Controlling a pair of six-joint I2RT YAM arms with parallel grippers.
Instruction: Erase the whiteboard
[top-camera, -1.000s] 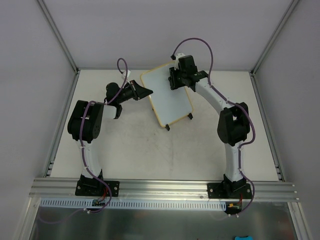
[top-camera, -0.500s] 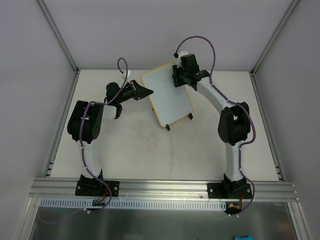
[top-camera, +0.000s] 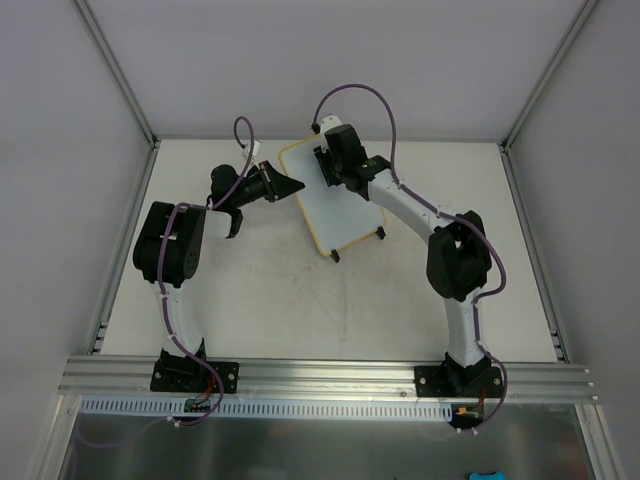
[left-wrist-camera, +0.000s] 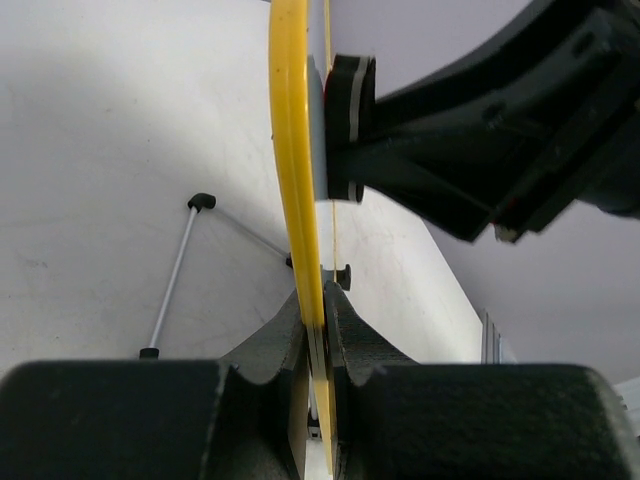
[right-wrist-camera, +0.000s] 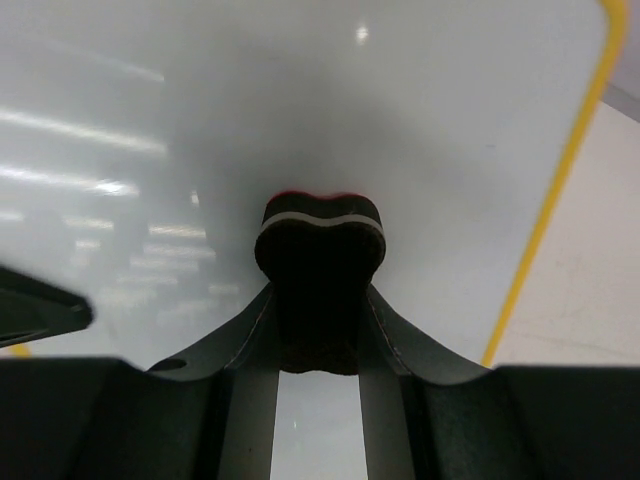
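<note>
The whiteboard (top-camera: 338, 215), white with a pale-yellow frame and two black feet, stands tilted at the back middle of the table. My left gripper (top-camera: 291, 184) is shut on its left frame edge; in the left wrist view the yellow frame (left-wrist-camera: 290, 150) runs between the left gripper's (left-wrist-camera: 320, 330) pads. My right gripper (top-camera: 334, 166) is shut on a black eraser (right-wrist-camera: 320, 240) and presses it on the board face (right-wrist-camera: 420, 110) at the upper middle. The eraser (left-wrist-camera: 346, 125) also shows touching the board in the left wrist view. No pen marks show.
The board's thin metal stand legs (left-wrist-camera: 172, 275) with black tips rest on the white table (top-camera: 260, 300). Aluminium frame posts and grey walls enclose the table. A metal rail (top-camera: 330, 375) runs along the near edge by the arm bases.
My right gripper has slid the eraser leftward across the board, from its upper right toward its upper left. The left gripper and the board have stayed in place.
</note>
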